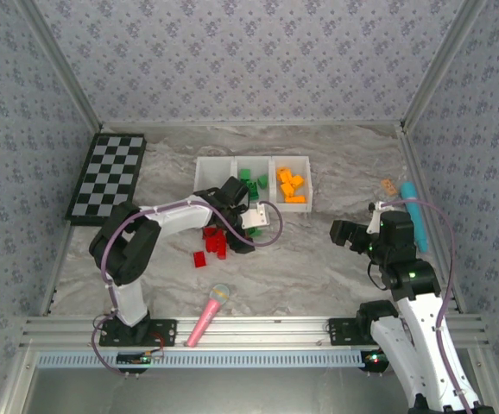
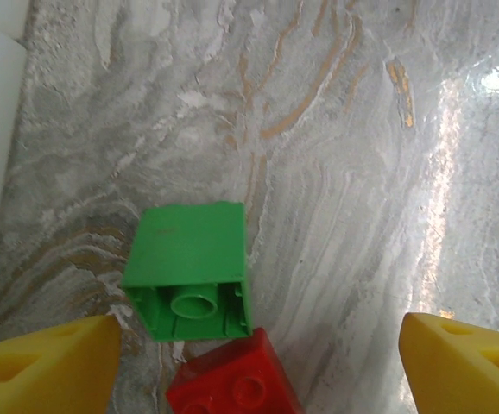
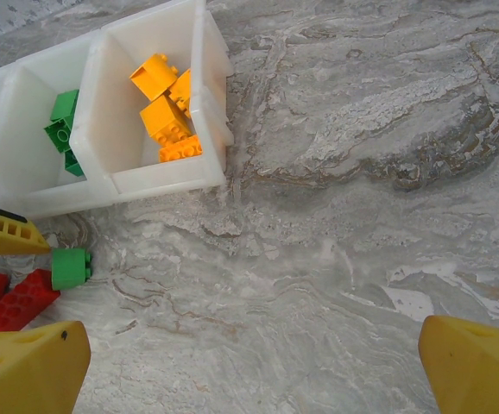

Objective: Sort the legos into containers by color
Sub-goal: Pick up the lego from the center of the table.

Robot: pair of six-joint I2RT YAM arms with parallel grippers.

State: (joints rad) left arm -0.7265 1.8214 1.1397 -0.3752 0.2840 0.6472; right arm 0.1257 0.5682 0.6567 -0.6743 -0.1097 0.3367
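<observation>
Green plastic square brick [image 2: 189, 272] lay tipped on its side on the marbled table [image 2: 362, 172], touching a red plastic brick [image 2: 232, 384], below the left gripper [image 2: 258, 362], whose yellow fingers [image 2: 51, 366] stood wide apart and empty. A clean pick probably needed them lowered onto its flat sides only, clear of the red one, then a carry to the middle compartment of the white translucent bins [image 3: 167, 177], which held green bricks [image 3: 60, 129].

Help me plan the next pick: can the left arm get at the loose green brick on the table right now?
Probably yes. The left gripper is open right over the green brick, with bare table on both sides; only a red brick crowding one corner might get nudged.
</observation>
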